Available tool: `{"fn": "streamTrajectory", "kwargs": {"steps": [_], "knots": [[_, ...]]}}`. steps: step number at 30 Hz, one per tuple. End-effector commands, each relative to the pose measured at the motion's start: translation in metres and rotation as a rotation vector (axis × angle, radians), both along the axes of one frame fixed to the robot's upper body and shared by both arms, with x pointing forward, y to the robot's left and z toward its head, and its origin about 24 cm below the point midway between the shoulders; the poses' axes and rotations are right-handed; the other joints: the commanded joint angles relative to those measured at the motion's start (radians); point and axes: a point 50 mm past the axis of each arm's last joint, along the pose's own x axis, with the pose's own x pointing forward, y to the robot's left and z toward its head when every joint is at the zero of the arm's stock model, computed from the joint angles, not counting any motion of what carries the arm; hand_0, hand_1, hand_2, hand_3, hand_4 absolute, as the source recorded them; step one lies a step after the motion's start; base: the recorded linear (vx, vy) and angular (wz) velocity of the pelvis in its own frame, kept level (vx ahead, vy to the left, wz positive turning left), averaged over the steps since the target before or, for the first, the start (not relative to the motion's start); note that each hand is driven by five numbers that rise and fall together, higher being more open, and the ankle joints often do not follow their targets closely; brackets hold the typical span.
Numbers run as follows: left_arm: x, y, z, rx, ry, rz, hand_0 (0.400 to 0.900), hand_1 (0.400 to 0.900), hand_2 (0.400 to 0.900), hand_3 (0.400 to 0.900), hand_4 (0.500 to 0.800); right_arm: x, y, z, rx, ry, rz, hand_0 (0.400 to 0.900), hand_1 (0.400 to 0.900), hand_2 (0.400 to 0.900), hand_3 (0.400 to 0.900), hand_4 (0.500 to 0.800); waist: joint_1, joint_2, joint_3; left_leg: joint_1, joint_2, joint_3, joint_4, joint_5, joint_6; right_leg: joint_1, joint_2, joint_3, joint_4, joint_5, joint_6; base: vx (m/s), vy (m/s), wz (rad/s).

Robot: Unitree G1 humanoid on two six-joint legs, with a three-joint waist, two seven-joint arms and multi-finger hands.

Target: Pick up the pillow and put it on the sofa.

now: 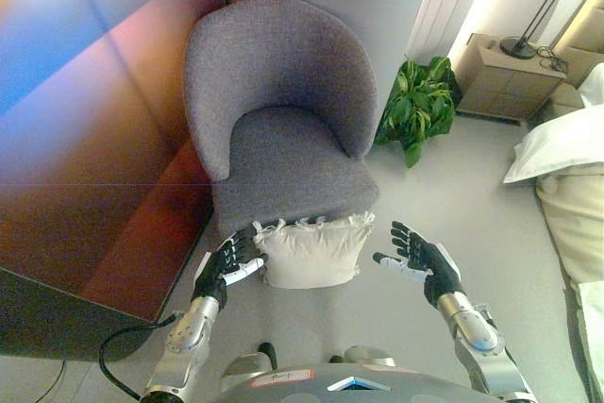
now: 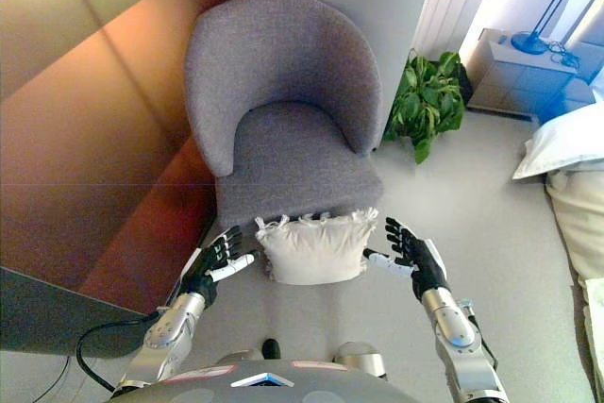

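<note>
A cream pillow (image 1: 311, 251) with fringed edges stands on the floor, leaning against the front of a grey upholstered armchair (image 1: 283, 129). My left hand (image 1: 229, 261) is open at the pillow's left edge, its fingers touching or nearly touching the fabric. My right hand (image 1: 418, 257) is open, palm facing the pillow, a short gap to the right of it. The pillow also shows in the right eye view (image 2: 313, 248) between both hands. The armchair's seat (image 1: 288, 162) is bare.
A wooden wall panel (image 1: 85, 139) runs along the left. A green potted plant (image 1: 417, 106) stands right of the chair. A bedside cabinet (image 1: 500, 73) with a lamp is at the back right, and a bed with white pillows (image 1: 562, 143) at the right edge.
</note>
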Motion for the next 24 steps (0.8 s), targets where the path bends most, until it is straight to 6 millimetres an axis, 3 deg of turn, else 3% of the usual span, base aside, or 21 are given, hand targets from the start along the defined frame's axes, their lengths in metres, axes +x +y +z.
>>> {"fn": "streamTrajectory", "kwargs": {"steps": [1,17,24], "knots": [[0.0295,0.0117,0.0302,0.061,-0.178,-0.045,0.9,0.9,0.9,0.9,0.8,0.031,0.0068,0.0308,0.021,-0.203,0.063,0.9,0.9,0.9,0.9,0.8,0.007,-0.034,-0.033,-0.052,0.06,-0.001,0.109,-0.075,-0.056,-0.032,-0.034,0.058,-0.134,0.143,0.08,0.0,0.0,0.0],[0.0307,0.0103,0.0295,0.05,-0.175,-0.04,0.9,0.9,0.9,0.9,0.8,0.033,0.0058,0.0335,0.02,-0.217,0.056,0.9,0.9,0.9,0.9,0.8,0.005,-0.031,-0.022,-0.066,0.064,-0.006,0.122,-0.077,-0.06,-0.04,-0.029,0.062,-0.125,0.134,0.075,0.0,0.0,0.0],[0.035,0.0091,0.0304,0.045,-0.178,-0.045,0.9,0.9,0.9,0.9,0.8,0.0363,0.0044,0.0387,0.022,-0.243,0.053,0.9,0.9,0.9,0.9,0.8,0.001,-0.03,-0.005,-0.079,0.083,-0.014,0.155,-0.084,-0.073,-0.048,-0.009,0.06,-0.104,0.116,0.058,0.0,-0.068,0.03]]}}
